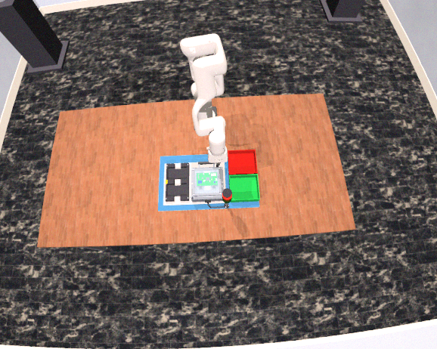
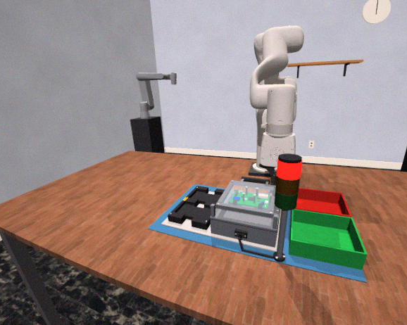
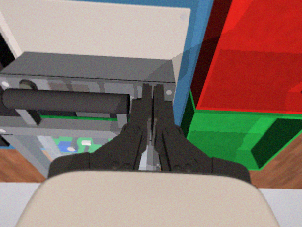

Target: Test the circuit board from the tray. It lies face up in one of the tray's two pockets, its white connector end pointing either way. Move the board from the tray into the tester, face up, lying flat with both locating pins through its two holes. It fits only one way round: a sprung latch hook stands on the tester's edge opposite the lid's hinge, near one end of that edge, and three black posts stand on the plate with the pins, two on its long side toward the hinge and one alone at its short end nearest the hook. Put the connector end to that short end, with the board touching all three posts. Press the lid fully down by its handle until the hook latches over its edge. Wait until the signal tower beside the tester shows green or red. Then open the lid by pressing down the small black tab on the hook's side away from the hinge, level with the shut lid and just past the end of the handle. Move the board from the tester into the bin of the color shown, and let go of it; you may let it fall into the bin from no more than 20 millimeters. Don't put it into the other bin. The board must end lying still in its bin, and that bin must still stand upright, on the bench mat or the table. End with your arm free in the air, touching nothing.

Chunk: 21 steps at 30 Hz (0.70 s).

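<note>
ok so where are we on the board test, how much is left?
Done: the board lies in the tester under the shut lid, and the signal tower shows red. In hand: the shut, empty tool is poised just past the end of the handle, apparently at the release tab. Left: open the lid, move the board to the red bin, let go, lift clear.

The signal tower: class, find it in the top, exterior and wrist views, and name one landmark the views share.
Top: the signal tower shows as a dark cap with a red rim, at the tester's lower right corner.
Exterior: right of centre, red segment lit, in front of the red bin.
Wrist: not in it.
Shared landmark: the green bin, seen in all three.
</note>
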Tool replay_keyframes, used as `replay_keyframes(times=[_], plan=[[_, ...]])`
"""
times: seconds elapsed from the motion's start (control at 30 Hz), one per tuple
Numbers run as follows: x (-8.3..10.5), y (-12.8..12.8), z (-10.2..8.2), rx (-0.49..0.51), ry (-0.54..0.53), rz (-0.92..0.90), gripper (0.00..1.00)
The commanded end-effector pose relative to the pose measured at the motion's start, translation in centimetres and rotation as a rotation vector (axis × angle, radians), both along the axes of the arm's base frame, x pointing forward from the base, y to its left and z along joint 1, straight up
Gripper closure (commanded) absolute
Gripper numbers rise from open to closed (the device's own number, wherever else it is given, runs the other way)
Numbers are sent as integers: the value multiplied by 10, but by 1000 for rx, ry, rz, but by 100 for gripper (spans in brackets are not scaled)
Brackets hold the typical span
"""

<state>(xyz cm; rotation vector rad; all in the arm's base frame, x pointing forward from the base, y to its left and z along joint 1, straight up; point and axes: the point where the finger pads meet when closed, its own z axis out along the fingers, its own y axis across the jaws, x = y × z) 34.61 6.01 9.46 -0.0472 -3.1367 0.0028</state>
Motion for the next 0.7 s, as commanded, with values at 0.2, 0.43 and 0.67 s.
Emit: replay_keyframes(times=[0.2,0.43,0.67], plan=[[2,0,36,1,-5,0,100],[2,0,60,1,-5,0,100],[2,0,60,1,-5,0,100]])
